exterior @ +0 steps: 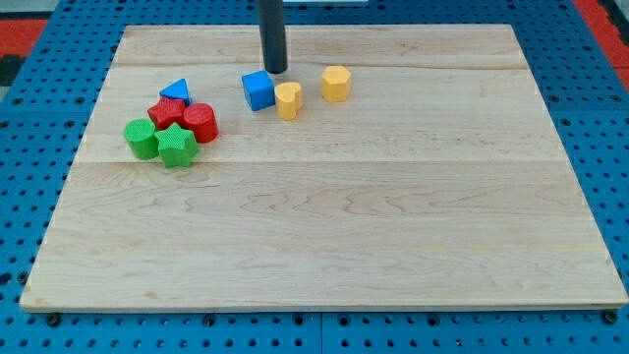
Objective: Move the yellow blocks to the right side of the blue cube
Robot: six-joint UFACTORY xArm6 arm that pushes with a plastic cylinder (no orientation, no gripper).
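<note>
The blue cube [258, 89] sits near the view's top, left of centre. A yellow heart-shaped block [288, 99] touches its right side. A yellow hexagonal block [336, 84] stands further right, apart from both. My tip [275, 71] is just above and slightly right of the blue cube, close to its top right corner and above the yellow heart.
A cluster lies at the view's left: a blue triangular block [176, 92], two red blocks [166, 111] [200, 122], a green round block [142, 139] and a green star [176, 146]. The wooden board [324, 226] ends at a blue pegboard on all sides.
</note>
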